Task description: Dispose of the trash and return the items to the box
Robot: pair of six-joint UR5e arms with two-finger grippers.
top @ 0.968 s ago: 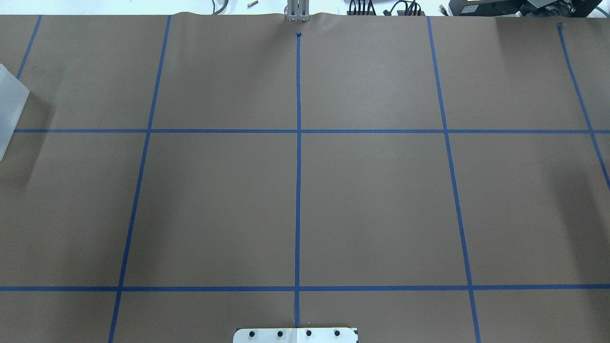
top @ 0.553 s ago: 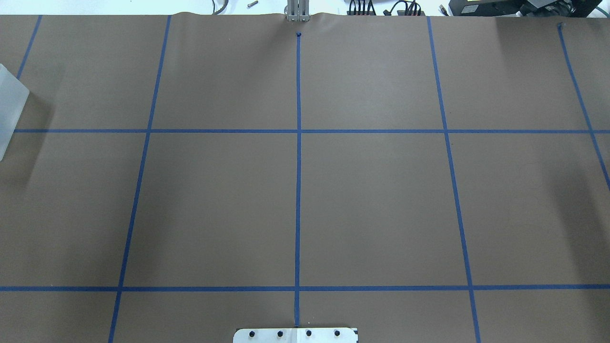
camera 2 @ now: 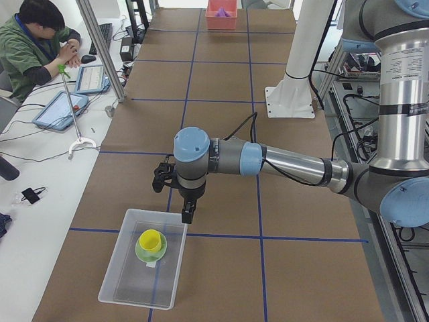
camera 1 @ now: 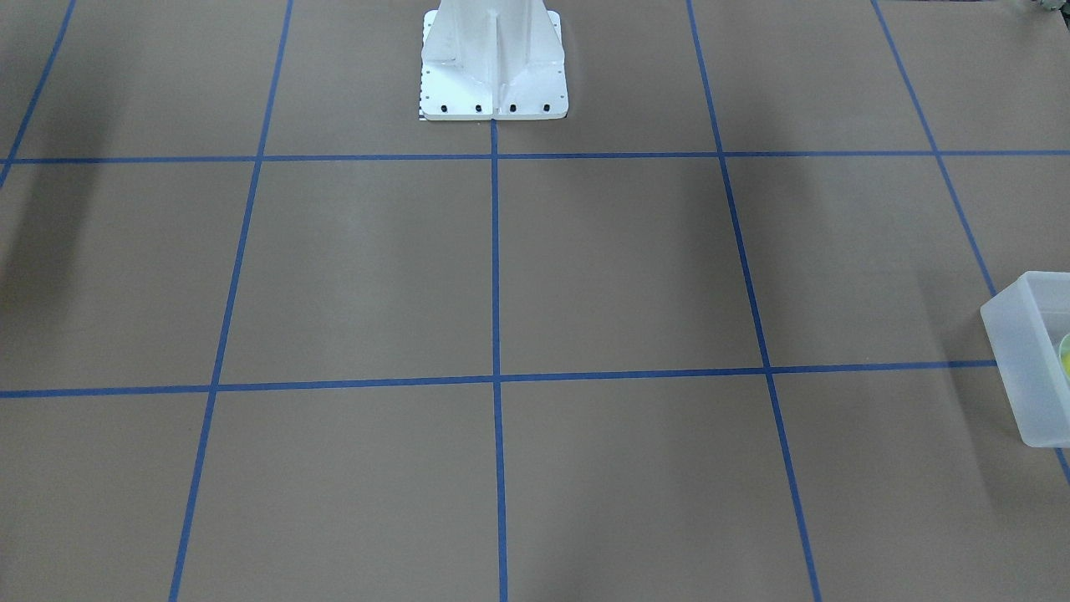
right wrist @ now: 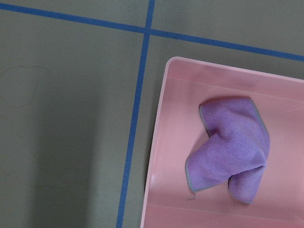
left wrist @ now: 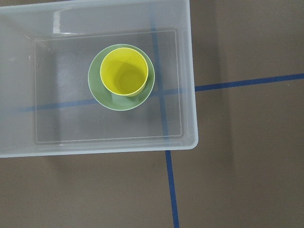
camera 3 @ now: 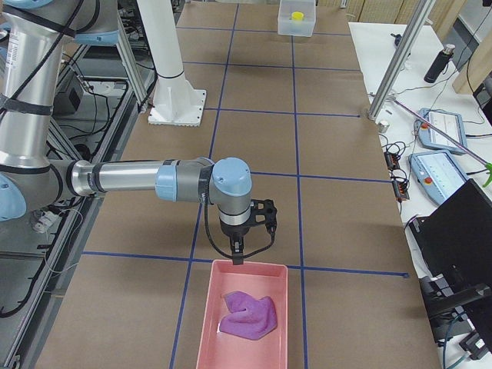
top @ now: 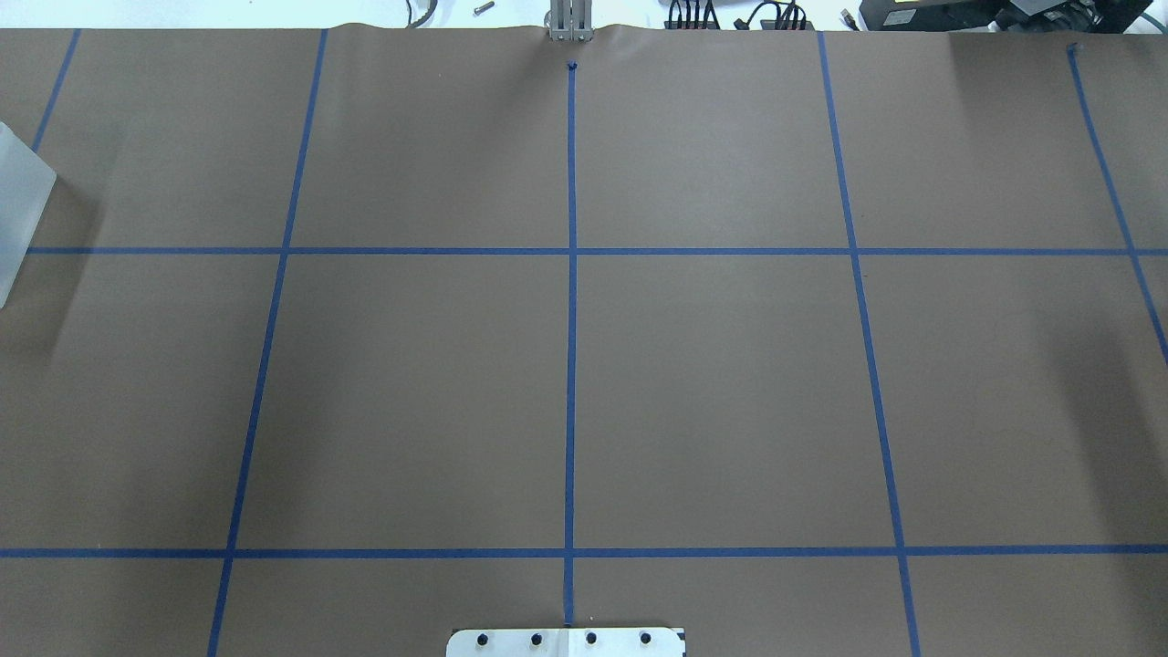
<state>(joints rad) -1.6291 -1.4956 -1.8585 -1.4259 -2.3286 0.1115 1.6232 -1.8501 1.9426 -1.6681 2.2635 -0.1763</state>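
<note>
The yellow cup [left wrist: 124, 71] stands inside the sage-green bowl [left wrist: 100, 95], and both sit in the frosted box [left wrist: 190, 95] at the table's left end. In the exterior left view the cup [camera 2: 151, 240] and the box [camera 2: 127, 282] lie just below my left gripper [camera 2: 187, 215], which hangs over the box's far rim. My right gripper [camera 3: 238, 257] hangs over the edge of a pink tray [camera 3: 207, 307] that holds a purple cloth [camera 3: 247, 314]. Neither wrist view shows fingers, so I cannot tell whether either gripper is open or shut.
The white robot base [camera 1: 493, 84] stands at the table's middle near edge. Brown paper with a blue tape grid [top: 571, 251] covers the table. A seated operator [camera 2: 33, 47], tablets and a metal post [camera 2: 100, 50] are along the far side. The box's corner [top: 18, 201] shows in the overhead view.
</note>
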